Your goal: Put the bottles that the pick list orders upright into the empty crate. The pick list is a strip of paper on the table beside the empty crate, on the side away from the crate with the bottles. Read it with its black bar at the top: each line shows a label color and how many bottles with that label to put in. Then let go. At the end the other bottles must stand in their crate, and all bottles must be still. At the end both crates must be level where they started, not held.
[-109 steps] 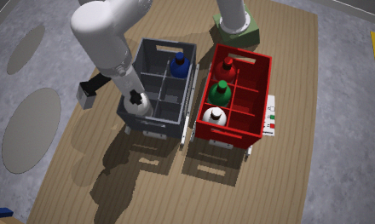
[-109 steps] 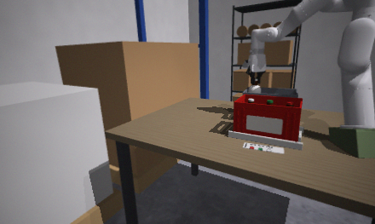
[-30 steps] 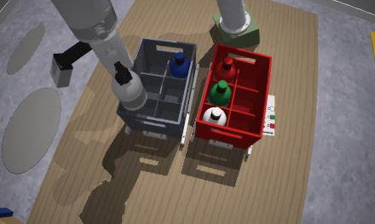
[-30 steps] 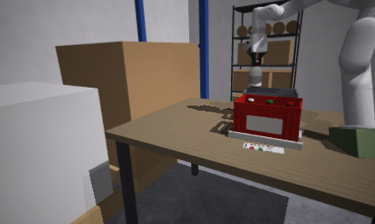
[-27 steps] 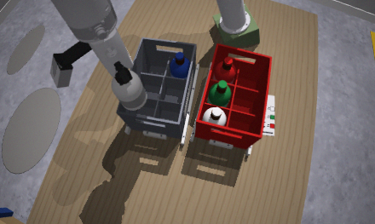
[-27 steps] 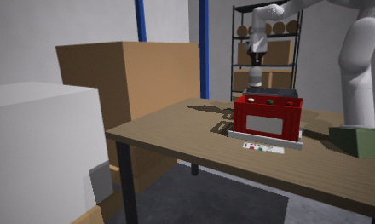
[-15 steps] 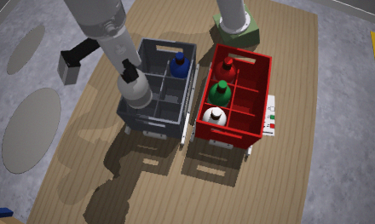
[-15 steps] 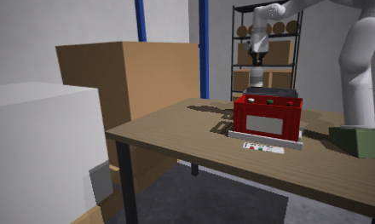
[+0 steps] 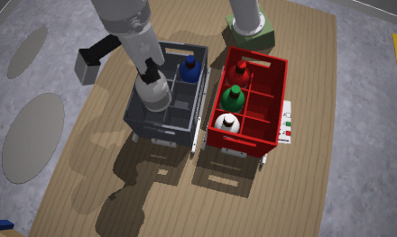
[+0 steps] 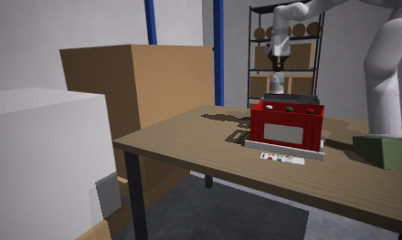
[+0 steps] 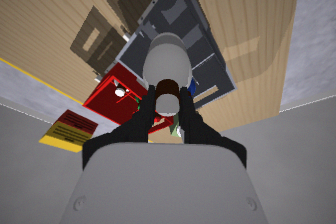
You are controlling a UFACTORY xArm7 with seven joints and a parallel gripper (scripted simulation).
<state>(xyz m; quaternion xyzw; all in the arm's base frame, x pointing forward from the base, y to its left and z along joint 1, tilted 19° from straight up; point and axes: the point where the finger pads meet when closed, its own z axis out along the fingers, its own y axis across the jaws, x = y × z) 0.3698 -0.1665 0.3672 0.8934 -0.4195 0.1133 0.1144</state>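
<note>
Clenched by the neck in the gripper [image 9: 151, 71] [image 10: 278, 63] [image 11: 167, 95], a white bottle [image 9: 153, 93] [image 10: 277, 83] [image 11: 167, 60]; held over the gray crate [image 9: 162, 124] [image 10: 290, 99] [image 11: 216, 62], left of centre in the top view, seemingly above its rim; standing in the red crate [image 9: 243, 140] [image 10: 287, 134] [image 11: 106, 98], right of centre there, red [image 9: 238, 74], green [image 9: 233, 99] and white-capped [image 9: 227, 123] bottles.

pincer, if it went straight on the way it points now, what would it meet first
The pincer points down with the white bottle gripped, so the bottle would lead, probably into the gray crate; whether divider or floor first is unclear
</note>
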